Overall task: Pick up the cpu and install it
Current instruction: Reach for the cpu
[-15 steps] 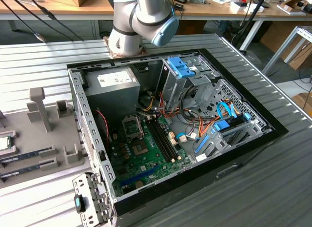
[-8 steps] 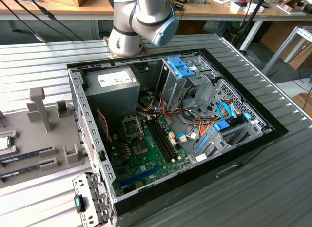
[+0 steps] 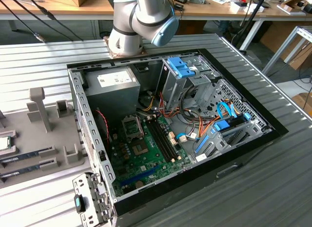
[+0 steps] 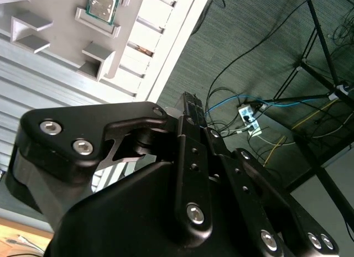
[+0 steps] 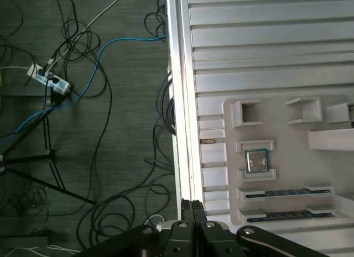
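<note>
**Chip Sat in Its Tray, Jaws Empty**

The small square cpu with a silvery metal top (image 5: 258, 161) lay flat in a framed recess of the pale grey moulded tray (image 5: 276, 124). The recess probably kept it located and face-up for a grasp. In the first wrist view the black jaws were pressed together, pinching nothing, clear of the chip. The open black computer case (image 3: 80, 110) lay on the ribbed metal surface (image 3: 273, 188), its green circuit board (image 3: 146, 156) facing up.
</note>
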`<state>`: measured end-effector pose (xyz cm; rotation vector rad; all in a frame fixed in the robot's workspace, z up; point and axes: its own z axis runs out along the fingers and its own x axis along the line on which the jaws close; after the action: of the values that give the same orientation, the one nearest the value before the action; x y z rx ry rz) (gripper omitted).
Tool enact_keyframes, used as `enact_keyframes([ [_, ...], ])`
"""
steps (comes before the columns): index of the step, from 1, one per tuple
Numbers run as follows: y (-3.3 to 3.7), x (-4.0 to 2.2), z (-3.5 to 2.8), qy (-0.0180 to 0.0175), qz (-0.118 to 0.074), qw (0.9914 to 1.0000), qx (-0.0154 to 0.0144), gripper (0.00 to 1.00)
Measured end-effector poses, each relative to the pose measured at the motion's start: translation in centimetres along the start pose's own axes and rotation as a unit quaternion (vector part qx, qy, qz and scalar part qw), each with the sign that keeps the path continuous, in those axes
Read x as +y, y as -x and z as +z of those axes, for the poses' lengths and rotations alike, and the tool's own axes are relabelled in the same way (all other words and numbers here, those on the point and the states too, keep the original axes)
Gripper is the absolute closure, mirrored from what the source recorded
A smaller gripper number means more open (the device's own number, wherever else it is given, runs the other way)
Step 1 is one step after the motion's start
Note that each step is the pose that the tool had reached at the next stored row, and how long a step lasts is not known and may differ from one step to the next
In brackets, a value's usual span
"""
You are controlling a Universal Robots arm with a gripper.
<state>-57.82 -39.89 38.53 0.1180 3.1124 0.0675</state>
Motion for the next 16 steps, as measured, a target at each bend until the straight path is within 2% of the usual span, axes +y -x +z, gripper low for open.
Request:
enact_keyframes([
  [12, -0.35, -0.03, 0.19, 0.0001, 0.0, 1.0, -0.0001, 0.89],
  [16, -0.18, -0.03, 0.39, -0.0007, 0.0, 1.0, 0.0, 0.89],
])
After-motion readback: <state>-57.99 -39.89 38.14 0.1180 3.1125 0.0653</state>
